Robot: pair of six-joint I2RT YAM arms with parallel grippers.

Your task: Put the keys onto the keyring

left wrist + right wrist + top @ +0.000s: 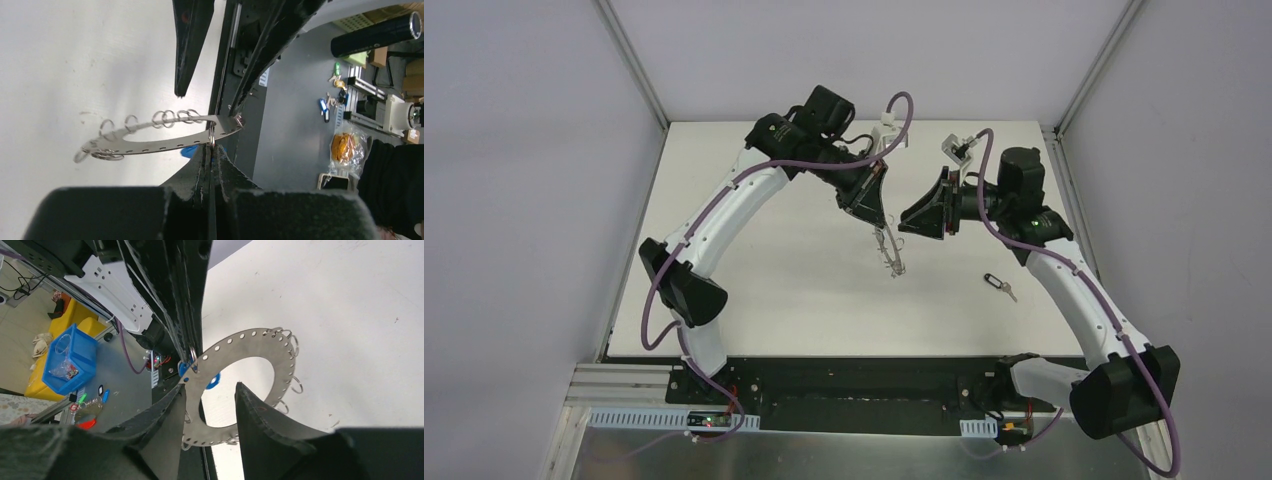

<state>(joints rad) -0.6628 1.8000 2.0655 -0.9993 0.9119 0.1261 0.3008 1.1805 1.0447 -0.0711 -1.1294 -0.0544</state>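
Observation:
The keyring [891,255], a flat grey ring with wire loops on its rim, hangs over the middle of the table. My left gripper [879,222] is shut on one wire loop at the ring's edge [212,147]. In the left wrist view the keyring [150,142] lies edge-on. A blue key head [189,151] shows just behind the ring by the pinched loop, and again in the right wrist view [213,381]. My right gripper [211,387] is open, its fingers just short of the keyring's [250,337] band without touching it. The black-headed key [998,284] lies on the table to the right.
The white table [774,290] is framed by aluminium posts [634,60] at the back corners. Both arms meet closely over the table's middle. Off the table, a blue bin [70,360] sits on a yellow box and loose clutter on the grey surface.

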